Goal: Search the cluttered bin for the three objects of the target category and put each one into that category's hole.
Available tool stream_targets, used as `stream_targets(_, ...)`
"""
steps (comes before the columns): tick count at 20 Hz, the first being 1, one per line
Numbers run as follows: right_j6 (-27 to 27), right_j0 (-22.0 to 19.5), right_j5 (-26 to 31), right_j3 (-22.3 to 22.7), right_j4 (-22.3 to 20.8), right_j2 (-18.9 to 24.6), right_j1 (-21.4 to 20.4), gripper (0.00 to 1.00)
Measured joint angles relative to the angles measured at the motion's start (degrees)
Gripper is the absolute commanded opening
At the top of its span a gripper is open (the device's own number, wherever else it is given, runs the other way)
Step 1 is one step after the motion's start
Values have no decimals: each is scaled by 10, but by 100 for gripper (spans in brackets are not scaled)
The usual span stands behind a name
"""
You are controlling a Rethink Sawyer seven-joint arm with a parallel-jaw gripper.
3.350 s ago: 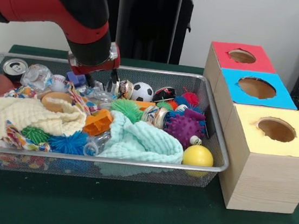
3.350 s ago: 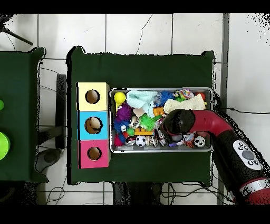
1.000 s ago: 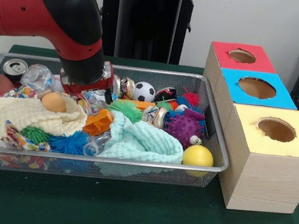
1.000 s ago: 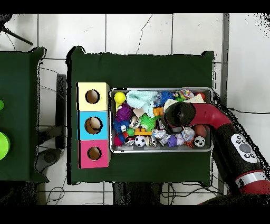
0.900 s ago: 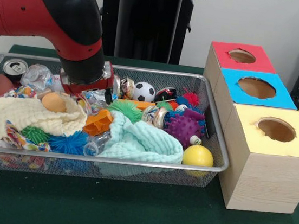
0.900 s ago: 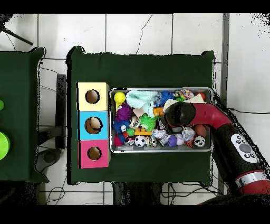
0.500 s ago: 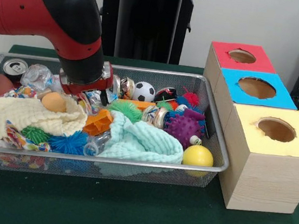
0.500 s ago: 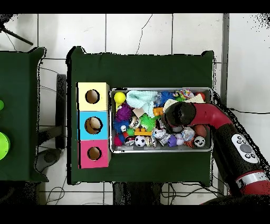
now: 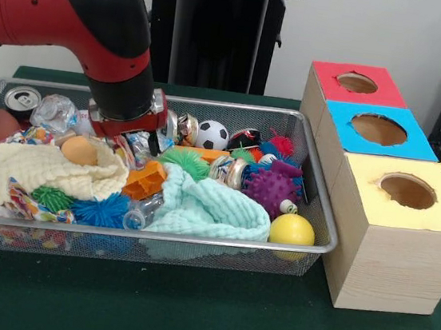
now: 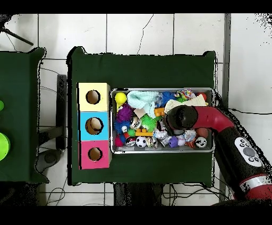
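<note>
over the far middle of the wire bin (image 9: pixel 322 226), the gripper (image 9: pixel 140 135) is hanging low among crumpled wrappers beside the soccer ball (image 9: pixel 211 135); whether its jaws are gripping anything cannot be told. the boxes (image 9: pixel 389 234) are standing beside the bin.

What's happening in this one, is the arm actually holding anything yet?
The red arm's gripper is down among the clutter at the back of the wire bin, near a crushed can and the soccer ball. Whether it holds anything can't be told. The three coloured boxes stand beside the bin.
</note>
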Motion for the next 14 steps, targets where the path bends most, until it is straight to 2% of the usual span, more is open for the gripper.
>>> stream_targets(7, 0, -1, -10, 25, -1, 0, -21, 0)
stream_targets(14, 0, 0, -9, 85, 4, 0, -89, 0)
